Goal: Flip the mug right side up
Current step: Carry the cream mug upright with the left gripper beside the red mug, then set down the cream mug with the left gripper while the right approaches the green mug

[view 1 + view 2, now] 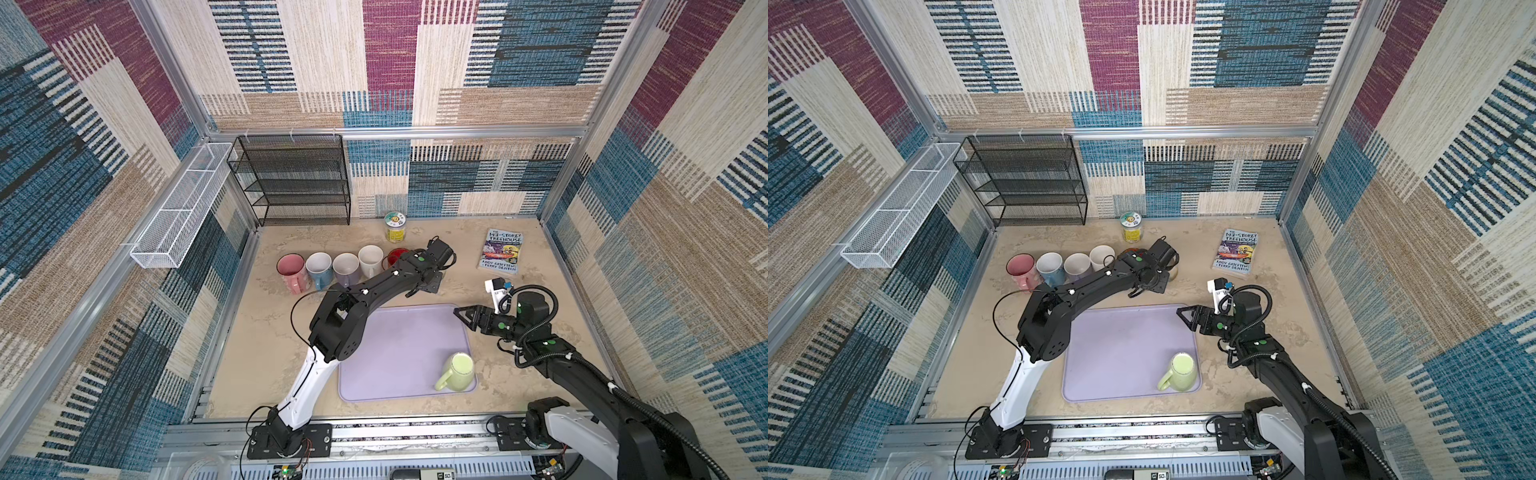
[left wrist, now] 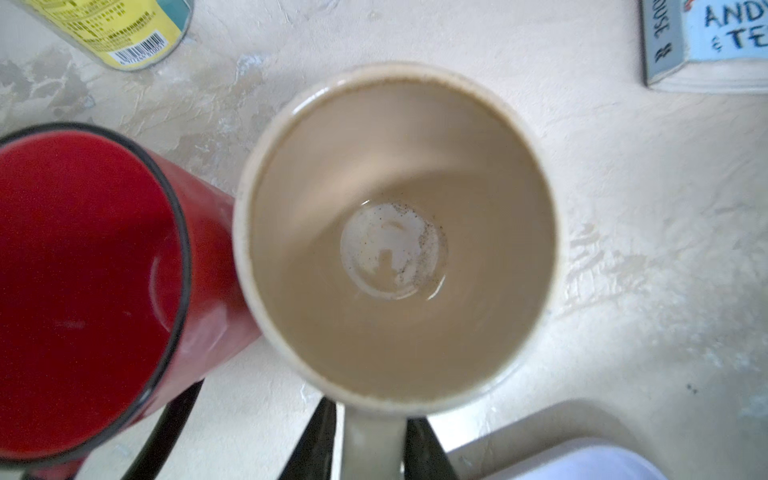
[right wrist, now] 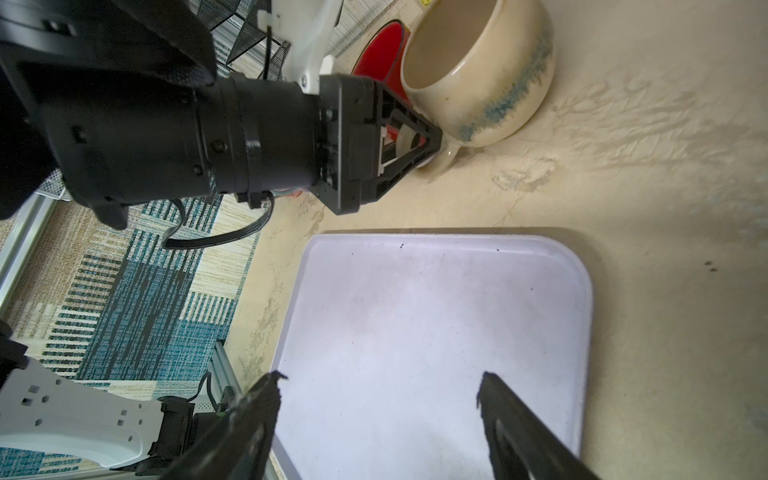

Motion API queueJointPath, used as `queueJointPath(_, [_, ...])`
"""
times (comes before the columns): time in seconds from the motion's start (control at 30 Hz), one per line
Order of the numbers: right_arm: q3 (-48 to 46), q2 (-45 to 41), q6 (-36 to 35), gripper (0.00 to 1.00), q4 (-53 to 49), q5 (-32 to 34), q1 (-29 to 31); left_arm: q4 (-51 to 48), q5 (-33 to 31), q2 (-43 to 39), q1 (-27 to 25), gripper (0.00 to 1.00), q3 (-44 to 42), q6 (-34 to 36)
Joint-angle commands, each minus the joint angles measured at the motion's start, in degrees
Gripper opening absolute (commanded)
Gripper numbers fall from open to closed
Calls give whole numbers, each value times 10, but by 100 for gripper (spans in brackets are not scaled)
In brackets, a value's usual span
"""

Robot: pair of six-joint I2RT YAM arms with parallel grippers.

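A cream mug with a blue smear stands right side up on the table, mouth up and empty, touching a red mug. My left gripper has a finger close on each side of its handle. A thin pale strip shows beside one finger, so I cannot tell if it still presses. In both top views my left wrist hides most of this mug. My right gripper hangs open and empty over the far right corner of the lilac tray. A green mug stands on the tray's near right corner, apparently base up.
Pink, blue, lilac and white mugs stand upright in a row left of the red mug. A yellow jar, a book, a black mesh rack and a white wire basket line the back and left.
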Motion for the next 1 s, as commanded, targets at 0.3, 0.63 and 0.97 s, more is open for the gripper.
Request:
queueJointPath(0.3, [28, -17, -22, 80, -42, 36, 0, 27, 18, -66, 0, 44, -36, -12])
queueJointPath(0.63, [66, -51, -53, 83, -145, 88, 6, 80, 67, -180, 0, 57, -141, -15])
queueJointPath(0.97, [112, -72, -59, 88, -254, 197, 100, 156, 66, -316, -2, 69, -324, -39])
